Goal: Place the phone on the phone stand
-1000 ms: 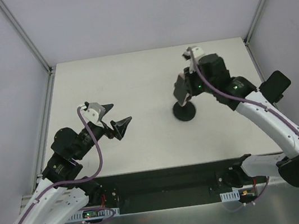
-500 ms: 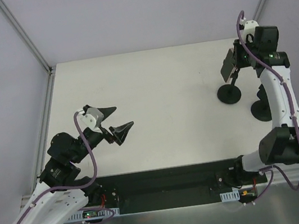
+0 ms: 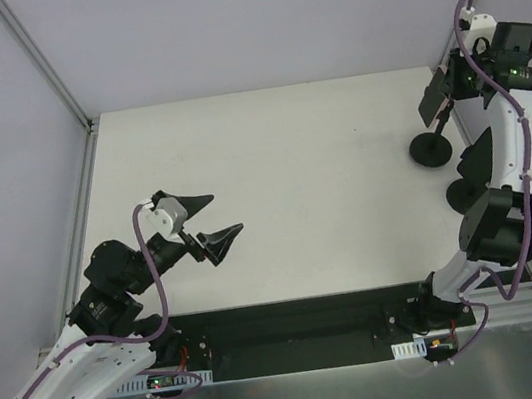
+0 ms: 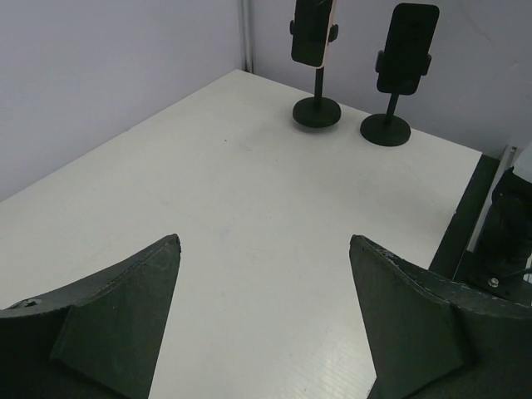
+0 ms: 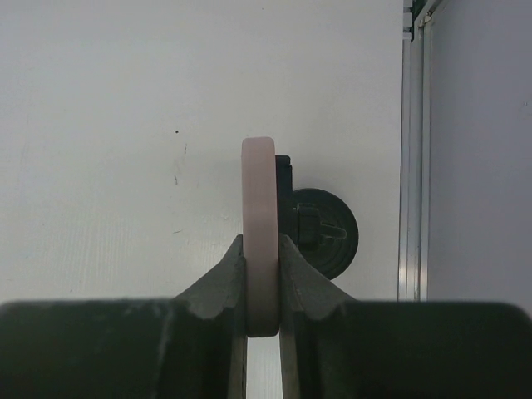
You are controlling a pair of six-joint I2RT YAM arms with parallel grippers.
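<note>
The left tool hangs over the left half of the table, almost where it was half a second ago and shifted only slightly to the right. Its jaws stand wide apart with nothing between them, and in the left wrist view its two dark fingers frame bare table.

Further right, the right arm has swung on toward the table's right edge, and the phone and phone stand have gone with it. The stand's round base was near the middle of the table a second ago and now sits close to the right edge.

The right tool is closed on the phone, pinching its pale pink edge from both sides. The phone stands upright in the stand's side clamps, dark-faced with a pink rim. Just beside it, a second stand holds a second phone, which is dark all over.
</note>
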